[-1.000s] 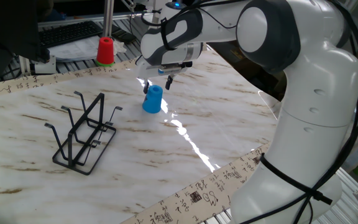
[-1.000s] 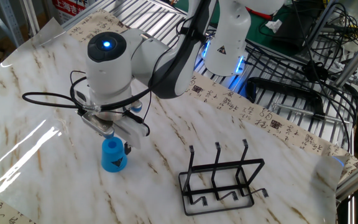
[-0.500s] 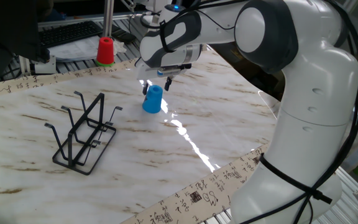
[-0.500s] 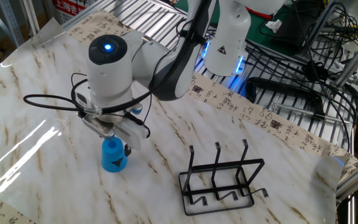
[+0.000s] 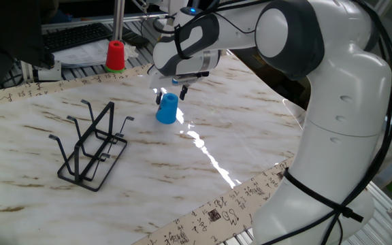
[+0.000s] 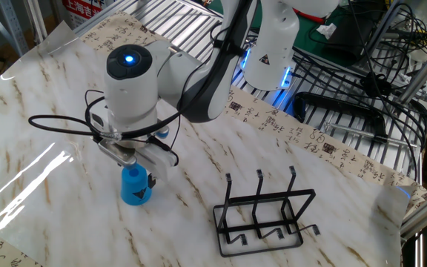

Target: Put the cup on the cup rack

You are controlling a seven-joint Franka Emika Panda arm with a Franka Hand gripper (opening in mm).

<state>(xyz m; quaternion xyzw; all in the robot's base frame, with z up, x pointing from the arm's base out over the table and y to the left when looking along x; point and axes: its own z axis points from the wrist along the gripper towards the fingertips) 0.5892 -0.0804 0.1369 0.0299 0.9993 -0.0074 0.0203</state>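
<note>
One blue cup (image 5: 167, 109) (upside down) sits under the end effector (image 5: 172, 92).

A white marble-patterned table (image 5: 237, 129) with brown veins carries two things well apart. In one fixed view, the black wire cup rack (image 5: 90, 148) stands at about 9 o'clock, and the blue cup (image 5: 167, 109) sits, narrow end up, toward 12 o'clock.
</note>
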